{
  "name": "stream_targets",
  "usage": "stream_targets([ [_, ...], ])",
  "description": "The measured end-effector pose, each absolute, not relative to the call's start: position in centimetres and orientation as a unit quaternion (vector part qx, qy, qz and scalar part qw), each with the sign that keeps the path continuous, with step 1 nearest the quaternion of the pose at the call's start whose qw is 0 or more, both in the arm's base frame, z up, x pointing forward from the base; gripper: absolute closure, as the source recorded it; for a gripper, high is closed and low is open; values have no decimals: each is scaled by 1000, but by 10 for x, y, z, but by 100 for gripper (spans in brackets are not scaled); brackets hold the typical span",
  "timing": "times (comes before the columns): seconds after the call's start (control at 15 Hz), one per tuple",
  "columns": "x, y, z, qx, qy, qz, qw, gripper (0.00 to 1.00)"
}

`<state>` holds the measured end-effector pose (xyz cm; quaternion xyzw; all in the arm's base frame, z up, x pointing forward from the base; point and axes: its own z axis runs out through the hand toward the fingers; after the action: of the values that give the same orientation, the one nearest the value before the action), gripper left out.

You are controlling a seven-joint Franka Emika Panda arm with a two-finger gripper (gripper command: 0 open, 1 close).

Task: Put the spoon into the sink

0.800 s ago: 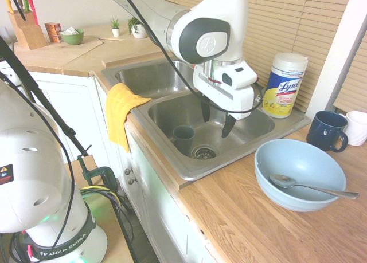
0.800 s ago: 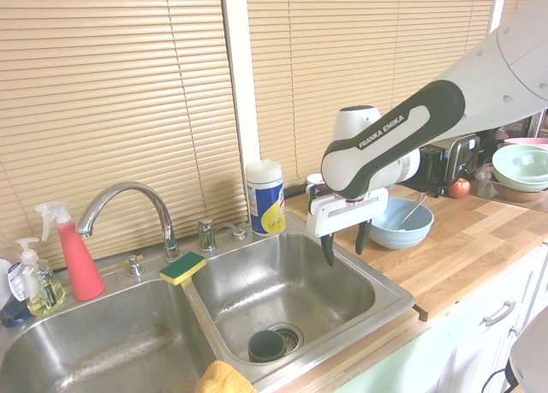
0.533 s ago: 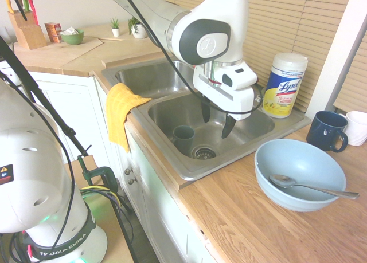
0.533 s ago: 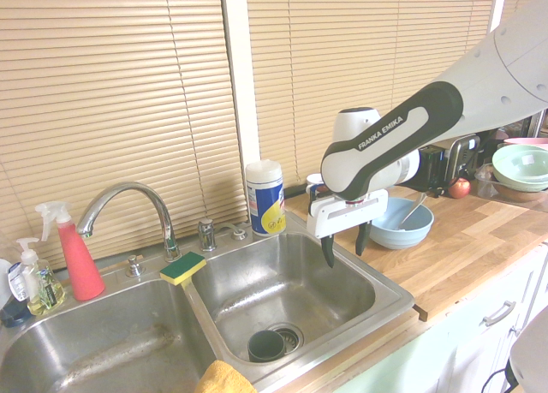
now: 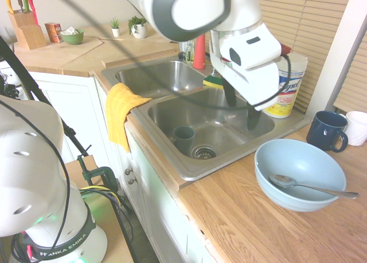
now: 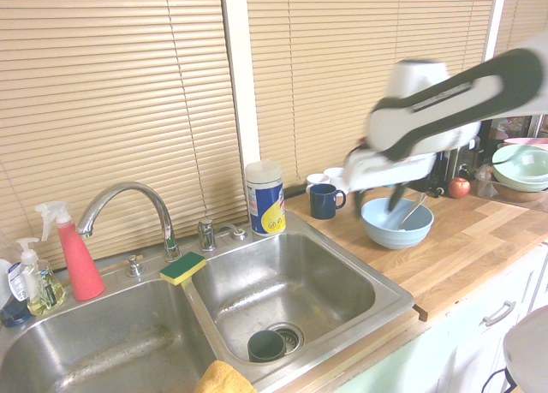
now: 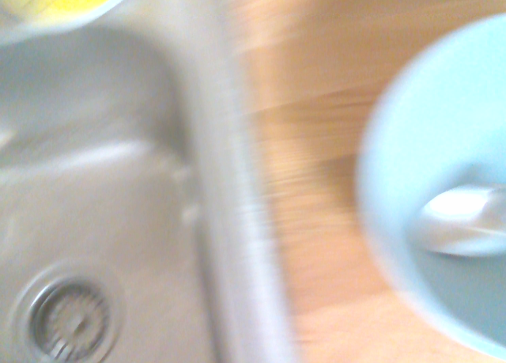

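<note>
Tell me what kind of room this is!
It looks like a kitchen: there's a steel sink with a tall curved faucet, a sponge beside it, and a knife block on the counter.

The bowl (image 5: 298, 160) is light blue, the towel (image 5: 121, 111) yellow, the spray bottle (image 6: 79, 260) seemingly coral red.

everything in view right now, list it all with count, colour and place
spoon: one, silver, in the bowl, handle over its rim
bowl: one, light blue, on the counter
sink: one, steel, two basins
faucet: one, chrome, behind the sink
cup: one, dark, near the drain
sponge: one, yellow and green, sink rim
wipes tub: one, white, blue and yellow, behind the sink
spray bottle: one, red, behind the sink
towel: one, yellow, sink's front edge
mug: one, dark blue, beside the bowl
gripper: one, dark fingers, open
</note>
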<state>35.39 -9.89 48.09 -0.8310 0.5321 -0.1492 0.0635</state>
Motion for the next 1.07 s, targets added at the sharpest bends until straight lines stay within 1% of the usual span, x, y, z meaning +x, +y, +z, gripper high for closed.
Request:
stream_targets([
  [0.13, 345, -119, 470, -808, 566, -144, 82, 0],
  [0.4, 372, -139, 430, -769, 610, -154, 117, 0],
  [0.67, 400, -173, 378, -731, 660, -143, 104, 0],
  [0.73, 405, -180, 371, -721, 671, -145, 96, 100],
  [1.07, 418, -190, 361, -691, 699, -175, 55, 100],
])
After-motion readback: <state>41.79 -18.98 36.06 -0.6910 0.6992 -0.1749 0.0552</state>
